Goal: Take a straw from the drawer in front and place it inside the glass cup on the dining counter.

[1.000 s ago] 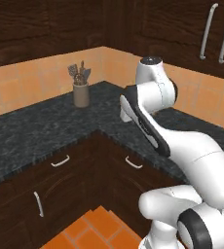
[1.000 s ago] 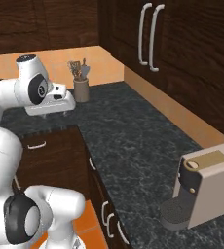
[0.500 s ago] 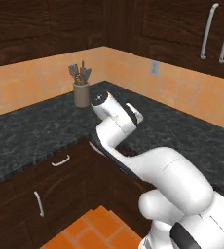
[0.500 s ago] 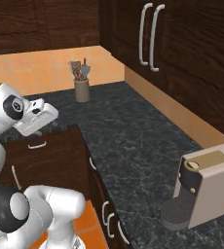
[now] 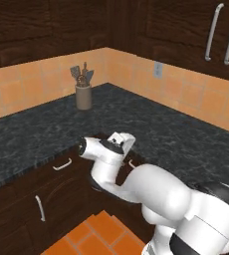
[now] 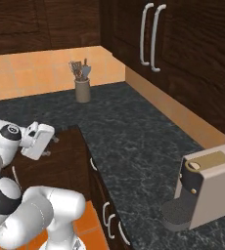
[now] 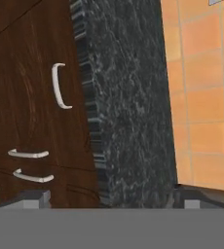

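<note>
The drawer (image 7: 31, 73) is a dark brown front with a small curved silver handle (image 7: 59, 86), and it is shut. In the hand view it lies beside the black worktop's edge, rolled sideways. My gripper (image 7: 115, 198) is open, with nothing between its fingertips (image 7: 32, 197), and it stands a short way off the drawer front. The arm is folded low, so the gripper (image 5: 128, 142) hangs just below the worktop's inner corner, also seen at the left as the gripper (image 6: 50, 141). The straw, the glass cup and the dining counter are out of view.
Black speckled granite worktop (image 5: 151, 124) runs in an L along orange tiled walls (image 5: 196, 94). A utensil holder (image 5: 83, 94) stands at the back, a coffee machine (image 6: 207, 190) on the right. Two cabinet door handles (image 7: 28, 154) lie below the drawer. Orange floor tiles (image 5: 96, 234) lie under the arm.
The arm has swung down from above the worktop to the level of the cabinet fronts near the inner corner. The gripper has stayed open.
</note>
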Robot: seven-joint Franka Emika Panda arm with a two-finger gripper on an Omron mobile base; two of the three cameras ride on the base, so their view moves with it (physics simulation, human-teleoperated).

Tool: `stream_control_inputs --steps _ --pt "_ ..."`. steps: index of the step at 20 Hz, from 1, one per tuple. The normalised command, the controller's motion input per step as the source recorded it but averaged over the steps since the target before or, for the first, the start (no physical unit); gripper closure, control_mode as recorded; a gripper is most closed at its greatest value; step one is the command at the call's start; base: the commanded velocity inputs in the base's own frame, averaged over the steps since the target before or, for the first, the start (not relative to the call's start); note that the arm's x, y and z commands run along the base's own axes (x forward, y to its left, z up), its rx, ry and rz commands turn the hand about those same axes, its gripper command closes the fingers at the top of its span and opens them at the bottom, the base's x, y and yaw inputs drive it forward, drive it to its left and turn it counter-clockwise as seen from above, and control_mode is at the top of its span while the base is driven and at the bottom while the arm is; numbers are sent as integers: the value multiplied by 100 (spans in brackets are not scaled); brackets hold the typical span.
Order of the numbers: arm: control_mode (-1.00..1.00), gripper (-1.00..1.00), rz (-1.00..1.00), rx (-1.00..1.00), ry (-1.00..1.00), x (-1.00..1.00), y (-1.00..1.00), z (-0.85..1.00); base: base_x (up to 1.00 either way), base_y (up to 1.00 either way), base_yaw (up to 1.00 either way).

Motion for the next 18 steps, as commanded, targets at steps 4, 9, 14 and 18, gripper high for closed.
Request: stream_control_inputs --steps 4,9,14,18 --pt "-100 -100 0 -21 -1 14 -18 -62 0 0 0" --pt "-100 -100 0 -13 -4 14 -17 -51 0 0 0" --pt "-100 -100 1 -8 -8 23 -11 -38 0 0 0" --pt "-100 -100 0 -7 -7 36 -14 -36 0 0 0"
